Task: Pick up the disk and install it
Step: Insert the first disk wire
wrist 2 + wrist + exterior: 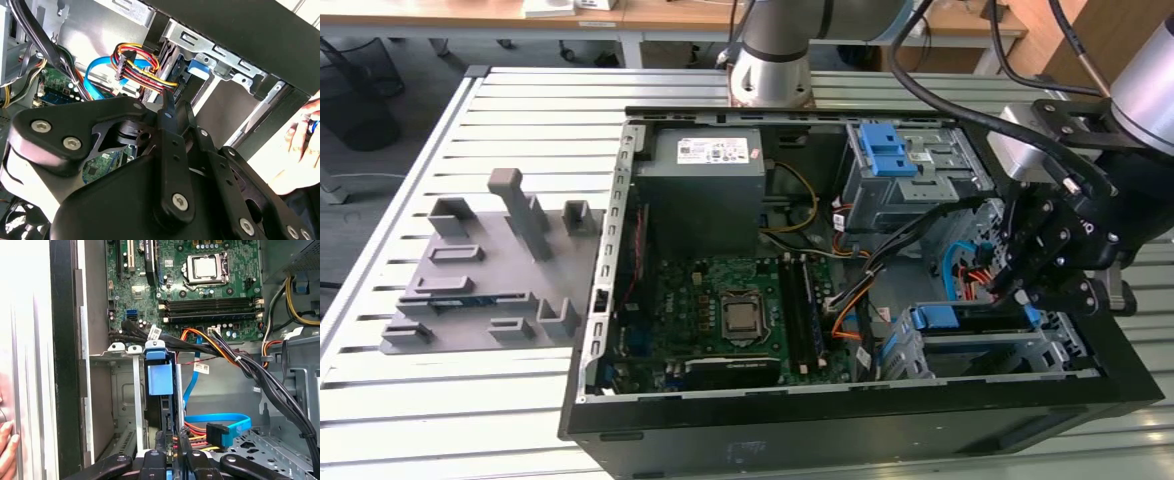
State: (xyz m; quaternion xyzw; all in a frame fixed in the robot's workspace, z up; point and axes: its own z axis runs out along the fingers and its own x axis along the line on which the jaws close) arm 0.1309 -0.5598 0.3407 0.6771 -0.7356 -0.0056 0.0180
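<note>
Disk stands on edge in the lower drive cage of the open computer case, its blue bracket tab uppermost in the first wrist view. End effector sits right at the disk's near edge, its black fingers drawn narrow on either side of that edge; whether they press on it I cannot tell. In the exterior view the end effector hangs over the lower drive cage, at the exterior view's right end of the case. Red, yellow and orange power wires and a blue data cable run just beside the disk. Motherboard lies in the case floor, well apart from the cage. Grey fixture rests on the slatted bench outside the case. A person's hand shows beyond the case wall
</note>
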